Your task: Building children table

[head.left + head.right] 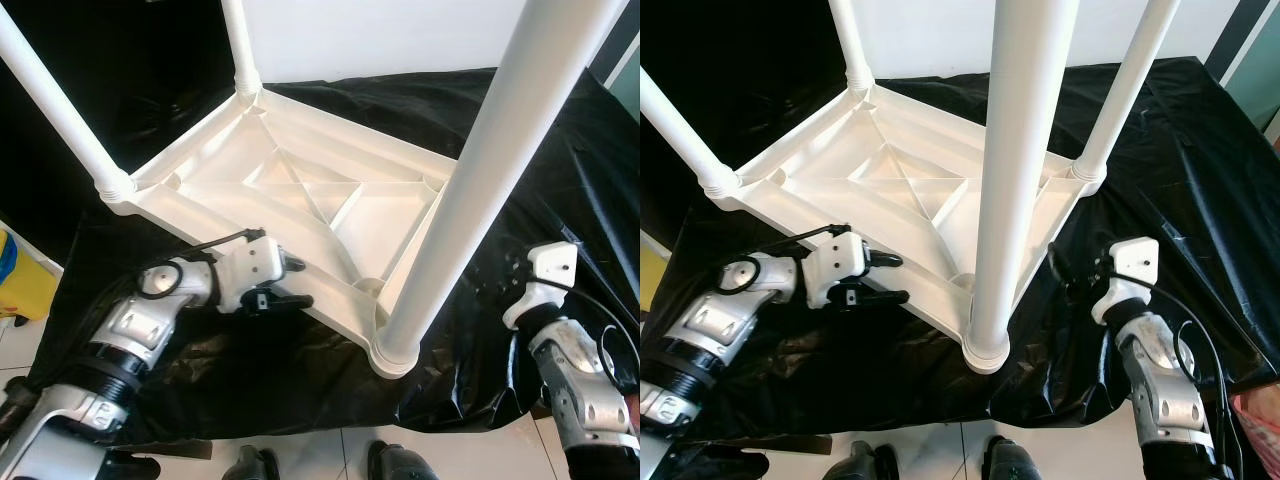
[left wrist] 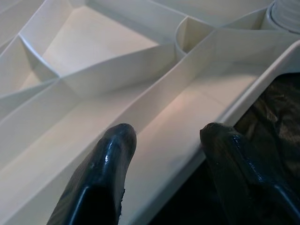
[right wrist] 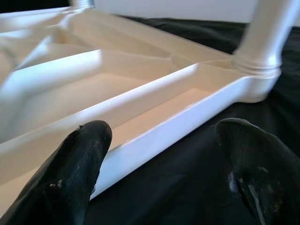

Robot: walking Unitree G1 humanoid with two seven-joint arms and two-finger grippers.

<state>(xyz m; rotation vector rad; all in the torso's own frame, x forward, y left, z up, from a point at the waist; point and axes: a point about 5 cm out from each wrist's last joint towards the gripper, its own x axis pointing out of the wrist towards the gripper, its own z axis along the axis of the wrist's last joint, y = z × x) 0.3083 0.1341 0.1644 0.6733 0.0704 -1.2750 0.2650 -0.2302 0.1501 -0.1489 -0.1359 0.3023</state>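
Four white legs (image 1: 1020, 150) upright on upturned ribbed table (image 1: 910, 190), apparently seated.

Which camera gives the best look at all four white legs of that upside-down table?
The right eye view: four table legs stand in their corner sockets. The left eye view shows three, the near one hiding the fourth. The right wrist view catches one leg base beyond the open right pincer; the left wrist view, a socket edge.
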